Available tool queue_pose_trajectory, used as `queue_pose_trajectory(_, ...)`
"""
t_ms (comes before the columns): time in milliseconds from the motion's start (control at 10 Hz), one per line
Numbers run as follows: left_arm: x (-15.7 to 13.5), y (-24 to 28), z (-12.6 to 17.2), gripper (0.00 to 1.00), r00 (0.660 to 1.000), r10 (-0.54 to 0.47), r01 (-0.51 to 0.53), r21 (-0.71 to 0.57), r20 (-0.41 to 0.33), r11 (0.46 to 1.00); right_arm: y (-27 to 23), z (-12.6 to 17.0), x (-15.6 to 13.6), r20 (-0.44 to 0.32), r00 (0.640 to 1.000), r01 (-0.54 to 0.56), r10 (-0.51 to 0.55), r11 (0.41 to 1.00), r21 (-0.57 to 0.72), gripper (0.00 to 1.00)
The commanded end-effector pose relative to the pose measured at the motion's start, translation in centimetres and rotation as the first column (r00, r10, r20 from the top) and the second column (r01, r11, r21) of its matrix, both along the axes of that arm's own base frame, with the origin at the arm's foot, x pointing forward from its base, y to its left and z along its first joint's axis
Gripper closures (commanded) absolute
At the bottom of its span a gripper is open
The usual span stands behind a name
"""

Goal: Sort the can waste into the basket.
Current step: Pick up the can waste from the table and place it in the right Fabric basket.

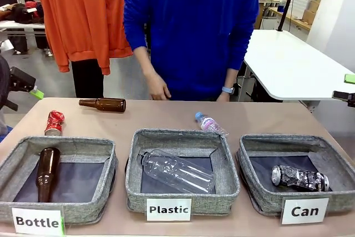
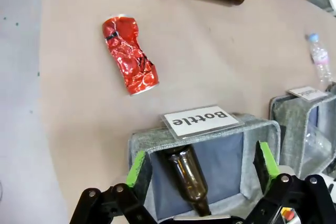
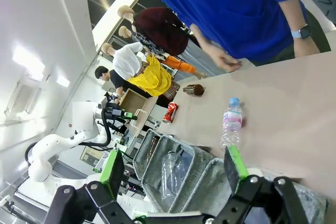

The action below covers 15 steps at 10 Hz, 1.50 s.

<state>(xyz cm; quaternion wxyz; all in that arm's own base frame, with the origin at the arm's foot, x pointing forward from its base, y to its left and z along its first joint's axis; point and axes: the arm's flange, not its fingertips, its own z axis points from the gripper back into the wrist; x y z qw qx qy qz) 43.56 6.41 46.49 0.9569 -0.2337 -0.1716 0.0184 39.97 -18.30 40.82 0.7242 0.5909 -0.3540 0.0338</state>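
Left pincer (agape), red can beyond

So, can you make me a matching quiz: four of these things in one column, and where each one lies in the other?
Things:
1. red can
2. black can
3. big clear bottle
4. small bottle

Places:
A. inside the Can basket
B. on the table, beyond the Bottle basket
C. on the table, beyond the Plastic basket
D. inside the Plastic basket

Pairs: 1-B, 2-A, 3-D, 4-C
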Motion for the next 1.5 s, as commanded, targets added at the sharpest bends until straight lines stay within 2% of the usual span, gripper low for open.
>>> queue_pose_trajectory(0, -0.9, -0.2, 0.4, 0.0, 1.0, -0.028, 0.028, -0.044, -0.003, 0.999, -0.3, 0.1, -0.1, 0.016, 1.0, -0.015, 0.016, 1.0, -0.013, 0.0)
queue_pose_trajectory(200, -0.1, -0.1, 0.1, 0.0, 1.0, -0.008, 0.008, -0.015, -0.001, 1.0, -0.3, 0.1, -0.1, 0.016, 1.0, -0.015, 0.016, 1.0, -0.013, 0.0)
queue_pose_trajectory(300, 3.1, -0.1, -0.6, 0.0, 0.996, 0.002, -0.001, 0.012, -0.094, 1.0, -0.3, 0.1, -0.1, 0.016, 1.0, -0.015, 0.016, 1.0, -0.013, 0.0)
queue_pose_trajectory(400, 5.9, -0.5, -1.1, 0.0, 0.99, 0.012, -0.011, 0.008, -0.137, 1.0, -0.3, 0.1, -0.1, 0.016, 1.0, -0.015, 0.016, 1.0, -0.013, 0.0)
queue_pose_trajectory(600, 11.2, -1.2, -2.6, 0.0, 0.981, 0.067, -0.071, -0.015, -0.181, 0.997, -0.3, 0.1, -0.1, 0.016, 1.0, -0.015, 0.016, 1.0, -0.013, 0.0)
queue_pose_trajectory(700, 11.7, -1.0, -3.2, 0.0, 0.975, 0.075, -0.077, -0.005, -0.21, 0.997, -0.3, 0.1, -0.1, 0.016, 1.0, -0.015, 0.016, 1.0, -0.013, 0.0)
queue_pose_trajectory(900, 8.6, 3.1, -1.4, 0.0, 0.95, -0.099, 0.072, -0.1, -0.296, 0.992, -0.3, 0.1, -0.1, 0.016, 1.0, -0.015, 0.016, 1.0, -0.013, 0.0)
queue_pose_trajectory(1000, 6.6, 5.1, -0.7, 0.0, 0.956, -0.068, 0.048, -0.078, -0.287, 0.996, -0.3, 0.1, -0.1, 0.016, 1.0, -0.015, 0.016, 1.0, -0.013, 0.0)
queue_pose_trajectory(1100, 3.3, 7.4, -0.3, 0.0, 0.956, -0.053, 0.041, -0.046, -0.289, 0.998, -0.3, 0.1, -0.1, 0.016, 1.0, -0.015, 0.016, 1.0, -0.013, 0.0)
queue_pose_trajectory(1200, 0.2, 9.3, 0.0, 0.0, 0.964, -0.062, 0.057, -0.027, -0.259, 0.998, -0.3, 0.1, -0.1, 0.016, 1.0, -0.015, 0.016, 1.0, -0.013, 0.0)
queue_pose_trajectory(1300, -2.5, 11.2, 0.3, 0.0, 0.976, -0.042, 0.034, -0.039, -0.215, 0.999, -0.3, 0.1, -0.1, 0.016, 1.0, -0.015, 0.016, 1.0, -0.013, 0.0)
queue_pose_trajectory(1400, -4.7, 13.9, 0.6, 0.0, 0.984, -0.031, 0.011, -0.11, -0.176, 0.994, -0.3, 0.1, -0.1, 0.016, 1.0, -0.015, 0.016, 1.0, -0.013, 0.0)
